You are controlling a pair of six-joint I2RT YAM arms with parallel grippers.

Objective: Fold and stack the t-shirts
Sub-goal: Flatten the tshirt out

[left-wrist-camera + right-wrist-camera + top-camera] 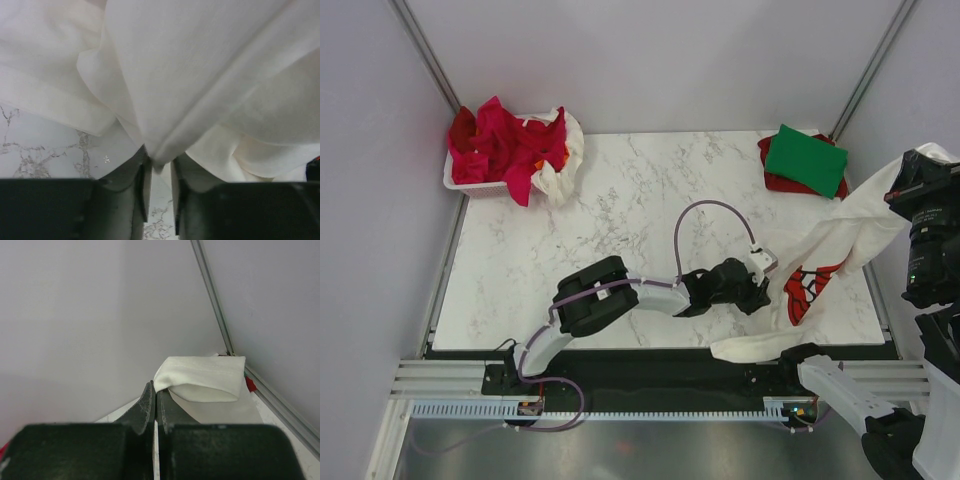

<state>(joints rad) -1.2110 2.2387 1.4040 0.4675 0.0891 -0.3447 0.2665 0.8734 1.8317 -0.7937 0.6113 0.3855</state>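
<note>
At the table's right front, left tool [160, 167] clamping white t-shirt [200, 75]

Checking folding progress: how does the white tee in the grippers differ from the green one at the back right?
The white tee hangs unfolded, held by left gripper and right gripper; the green tee lies folded, untouched. White shows red print; green looks plain. Both are at the right of the table.

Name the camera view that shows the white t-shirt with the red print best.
Top external: the white t-shirt shows nearly whole, red print included, hanging between left gripper and right gripper. Left wrist shows only plain pinched folds; right wrist, just a clamped hem corner.
</note>
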